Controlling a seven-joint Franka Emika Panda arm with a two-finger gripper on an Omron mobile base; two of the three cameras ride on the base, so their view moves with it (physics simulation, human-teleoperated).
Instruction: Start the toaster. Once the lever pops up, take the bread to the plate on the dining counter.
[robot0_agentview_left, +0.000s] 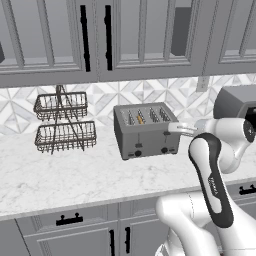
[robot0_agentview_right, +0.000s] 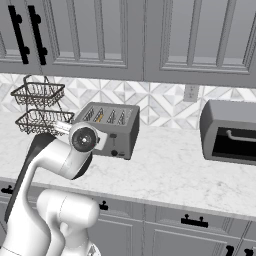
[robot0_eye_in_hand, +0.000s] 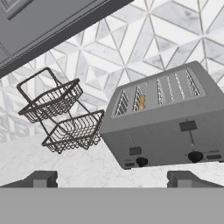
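The grey four-slot toaster (robot0_agentview_left: 146, 131) (robot0_agentview_right: 111, 127) (robot0_eye_in_hand: 168, 127) stands on the marble wall counter against the tiled wall. An orange-brown slice of bread (robot0_agentview_left: 140, 119) (robot0_agentview_right: 99, 118) (robot0_eye_in_hand: 141, 102) sits in its second slot from the left. On the front, the left lever (robot0_eye_in_hand: 135, 151) is low in its slot and the right lever (robot0_eye_in_hand: 188, 126) is high. My gripper (robot0_agentview_left: 175, 128) (robot0_agentview_right: 61, 127) (robot0_eye_in_hand: 112, 179) hangs open and empty in front of the toaster, a short way off it. The plate and the dining counter are out of view.
A two-tier wire basket (robot0_agentview_left: 64, 122) (robot0_agentview_right: 37, 107) (robot0_eye_in_hand: 61, 118) stands left of the toaster. A larger grey microwave-like box (robot0_agentview_left: 237, 102) (robot0_agentview_right: 230, 132) is to the right. Grey wall cabinets (robot0_agentview_left: 125, 40) hang low overhead. Bare marble counter (robot0_agentview_left: 75, 175) stretches ahead of the toaster.
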